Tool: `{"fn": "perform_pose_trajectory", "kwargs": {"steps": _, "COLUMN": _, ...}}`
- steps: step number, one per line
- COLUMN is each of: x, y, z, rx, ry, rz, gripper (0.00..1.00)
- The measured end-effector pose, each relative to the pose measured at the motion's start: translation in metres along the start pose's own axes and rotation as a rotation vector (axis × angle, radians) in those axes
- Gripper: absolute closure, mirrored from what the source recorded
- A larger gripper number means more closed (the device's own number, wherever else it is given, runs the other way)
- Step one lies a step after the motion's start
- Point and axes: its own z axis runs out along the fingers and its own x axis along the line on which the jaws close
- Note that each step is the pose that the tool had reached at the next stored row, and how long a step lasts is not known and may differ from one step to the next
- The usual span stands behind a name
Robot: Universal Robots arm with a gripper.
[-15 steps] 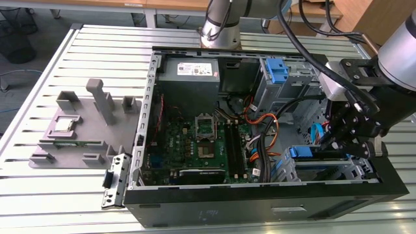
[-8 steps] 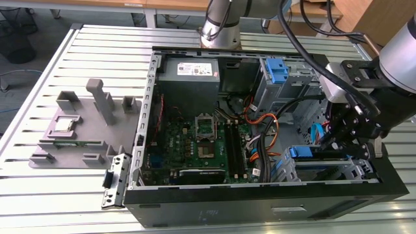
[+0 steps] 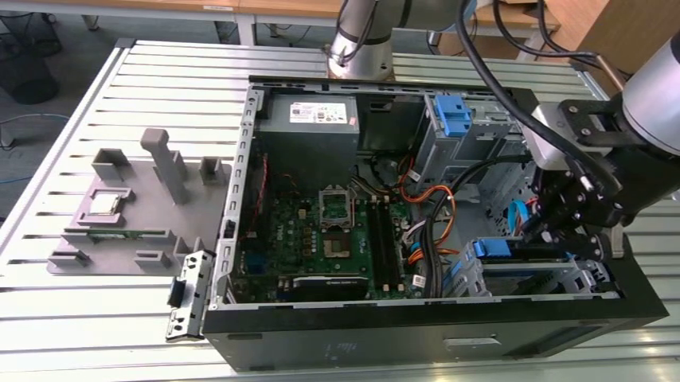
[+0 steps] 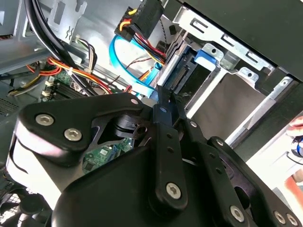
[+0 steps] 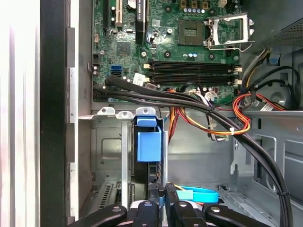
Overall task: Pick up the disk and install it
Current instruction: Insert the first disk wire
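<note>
The disk, in its blue plastic carrier, sits edge-on in the drive cage at the front corner of the open computer case, at the exterior view's right. In the first wrist view the carrier's blue tab stands between the cage's metal walls. The second wrist view has the disk's connector edge and blue carrier just past my fingertips. My gripper hangs over that cage. Its black fingers are partly open, tips at the disk's end, most likely with something gripped between them.
The case's motherboard lies open with black, orange and red cable bundles crossing beside the cage. A blue data cable loops near my fingers. A separate blue bracket and grey power supply sit at the back. A grey fixture stands outside the case.
</note>
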Motion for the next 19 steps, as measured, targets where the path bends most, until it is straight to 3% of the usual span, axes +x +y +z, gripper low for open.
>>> {"fn": "perform_pose_trajectory", "kwargs": {"steps": 6, "x": 0.0024, "y": -0.0001, "z": 0.0000, "rx": 0.0007, "ry": -0.0109, "rz": 0.000, "gripper": 0.80}}
{"fn": "perform_pose_trajectory", "kwargs": {"steps": 19, "x": 0.0055, "y": 0.0000, "z": 0.0016, "rx": 0.0028, "ry": -0.0167, "rz": 0.000, "gripper": 0.80}}
